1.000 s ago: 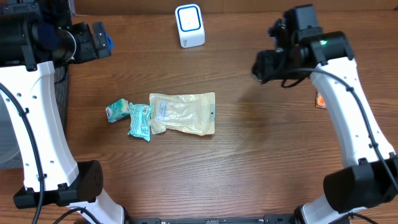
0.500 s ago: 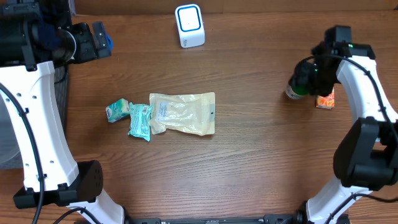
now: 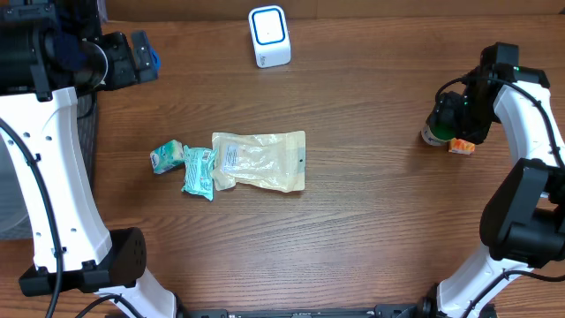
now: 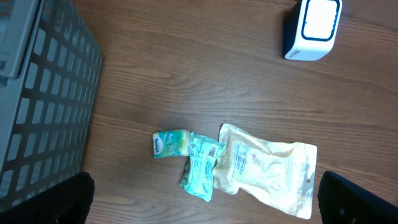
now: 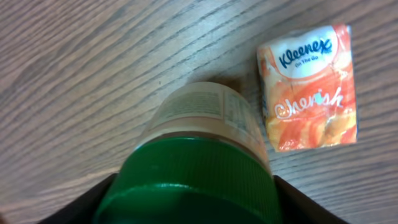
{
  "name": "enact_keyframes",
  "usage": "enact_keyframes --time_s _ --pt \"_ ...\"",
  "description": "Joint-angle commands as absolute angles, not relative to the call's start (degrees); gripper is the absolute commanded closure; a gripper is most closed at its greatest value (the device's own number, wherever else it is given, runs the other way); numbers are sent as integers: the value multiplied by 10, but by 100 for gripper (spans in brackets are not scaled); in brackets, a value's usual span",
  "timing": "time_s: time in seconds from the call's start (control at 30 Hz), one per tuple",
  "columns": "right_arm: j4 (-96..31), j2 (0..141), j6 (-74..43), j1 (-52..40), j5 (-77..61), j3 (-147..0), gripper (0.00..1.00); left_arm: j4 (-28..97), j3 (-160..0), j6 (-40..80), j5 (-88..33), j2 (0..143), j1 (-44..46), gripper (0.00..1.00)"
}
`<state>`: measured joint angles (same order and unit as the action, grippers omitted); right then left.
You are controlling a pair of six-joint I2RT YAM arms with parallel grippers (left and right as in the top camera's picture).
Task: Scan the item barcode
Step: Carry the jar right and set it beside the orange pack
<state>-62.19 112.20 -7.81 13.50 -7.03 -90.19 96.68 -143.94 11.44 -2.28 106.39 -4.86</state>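
Note:
A jar with a green lid (image 5: 186, 180) and a pale label stands on the wood at the far right (image 3: 435, 133), next to an orange Kleenex pack (image 5: 309, 87). My right gripper (image 5: 189, 202) straddles the lid from above, one dark finger close against each side. Whether they still press on it does not show. The white scanner (image 3: 269, 35) with a blue ring stands at the back middle. My left gripper (image 4: 205, 208) hangs open high over the left side, nothing between its fingers.
A beige pouch (image 3: 260, 161) lies mid-table, with two teal packets (image 3: 199, 170) (image 3: 166, 157) to its left. A grey mesh basket (image 4: 43, 93) stands on the table's left side. The Kleenex pack (image 3: 461, 146) lies just right of the jar.
My right arm has swung to the right and lowered the jar onto the table beside the Kleenex pack. The left arm and the other items have not moved.

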Motion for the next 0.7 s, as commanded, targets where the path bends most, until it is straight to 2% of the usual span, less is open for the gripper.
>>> enact_keyframes --time_s 0.0,0.13,0.3,0.5,0.67 --pt "-618 1123 -77 136 -96 -903 14 968 -1445 105 -19 1066 -45 0" --pt "-619 1123 -77 136 -95 -903 14 968 -1445 105 -19 1066 -45 1" --pt "-617 1122 -77 136 -95 -907 0 968 -1445 105 -19 1066 -45 0" --pt "-684 1117 -82 136 -75 -987 0 968 -1445 105 -19 1066 -45 1" --pt "-795 1111 -81 124 -88 -1129 0 968 -1445 105 -19 1066 -45 0"
